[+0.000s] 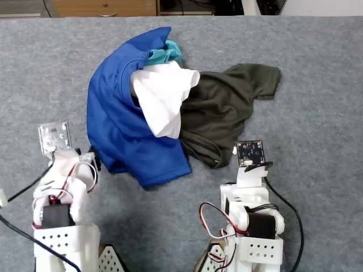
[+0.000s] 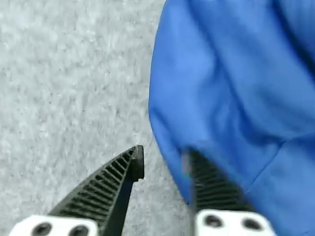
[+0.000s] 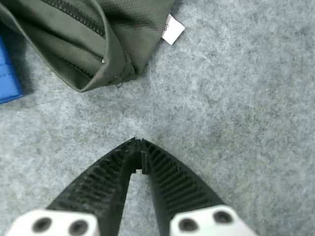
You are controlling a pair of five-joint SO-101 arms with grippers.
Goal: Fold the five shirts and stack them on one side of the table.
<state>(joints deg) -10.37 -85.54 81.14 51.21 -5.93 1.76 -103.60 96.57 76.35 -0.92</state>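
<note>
One blue shirt (image 2: 236, 98) edge near spread left tool (image 2: 165, 152) jaws.

- left arm (image 1: 59, 195) and right arm (image 1: 249, 218): white plastic shells, black motors (image 1: 55, 216), red, white and black cables (image 1: 205, 220)
- left gripper (image 2: 164, 155) and right gripper (image 3: 141, 147): black ribbed jaws, white bases with dark screw holes

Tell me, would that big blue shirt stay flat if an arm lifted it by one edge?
Probably not: the blue shirt lies in soft, rumpled folds, so it would likely sag and hang from the pinched spot. It looks like thin cloth, so probably light. The white shirt lies across it and might get dragged along.
</note>
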